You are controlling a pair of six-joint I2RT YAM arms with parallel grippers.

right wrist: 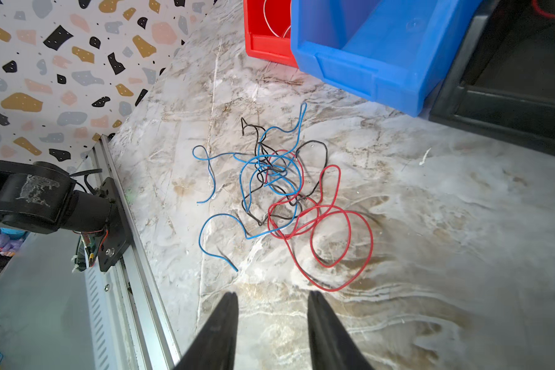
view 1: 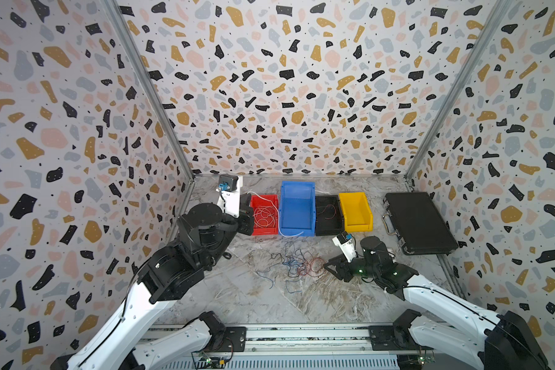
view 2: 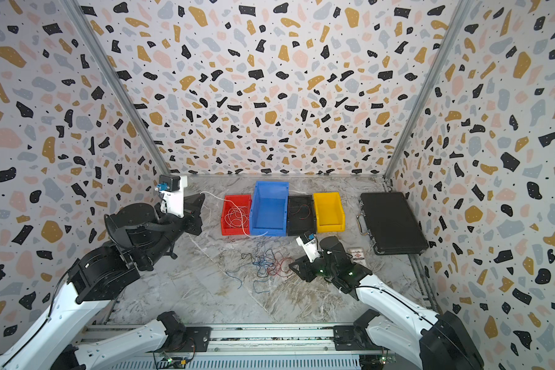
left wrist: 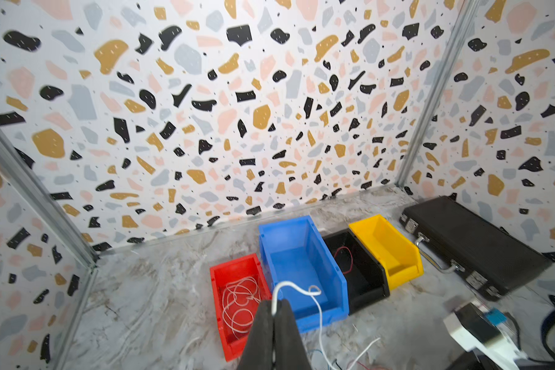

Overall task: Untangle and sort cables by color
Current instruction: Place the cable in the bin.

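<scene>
The left gripper [left wrist: 274,303], pinching a white cable [left wrist: 287,283], should carry its trailing tail fully over the red bin [left wrist: 234,261] before letting go; the right gripper [right wrist: 273,296] stands spread.

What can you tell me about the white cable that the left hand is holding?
It is a thin, flexible white cable, seemingly plastic-coated, pinched in the shut left hand. From there it arcs up, makes a small curl and droops down. In both top views it crosses the red bin, and its free end hangs in the air by the blue bin.
</scene>
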